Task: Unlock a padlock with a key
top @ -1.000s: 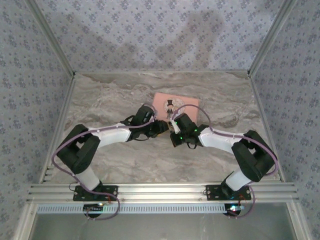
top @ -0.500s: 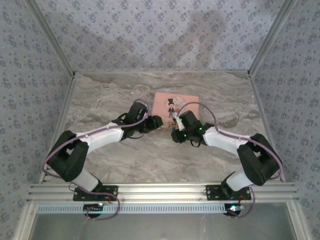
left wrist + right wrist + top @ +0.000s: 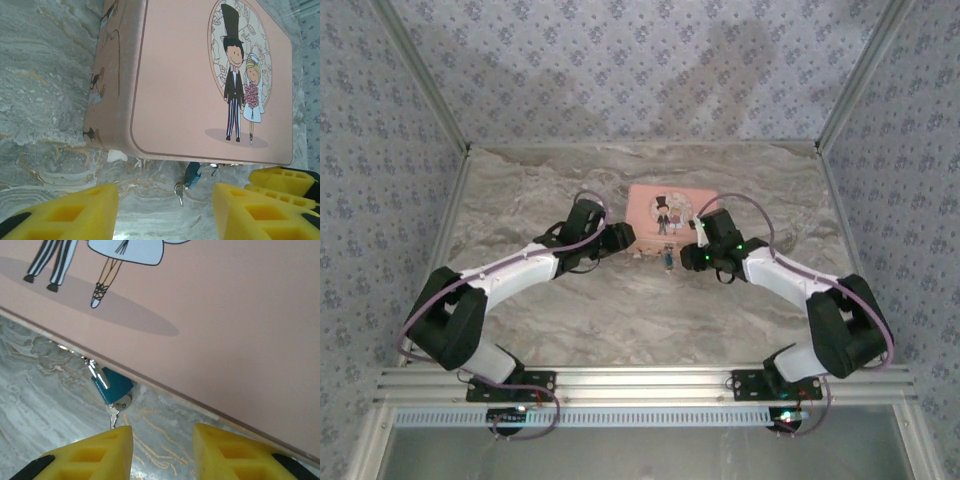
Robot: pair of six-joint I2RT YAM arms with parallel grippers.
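Jaws are parted on both arms and nothing is gripped: the left jaws, with yellow fingers (image 3: 65,212), are spread wide; the right jaws, fingers (image 3: 90,455), less so. The padlock (image 3: 114,385) is seen against the lower front edge of the pink tin (image 3: 225,315), with the key (image 3: 114,412) touching its lower end, and hangs from the tin's clasp. Both are found just ahead of the right jaws, and the tin's wall is set close behind them.
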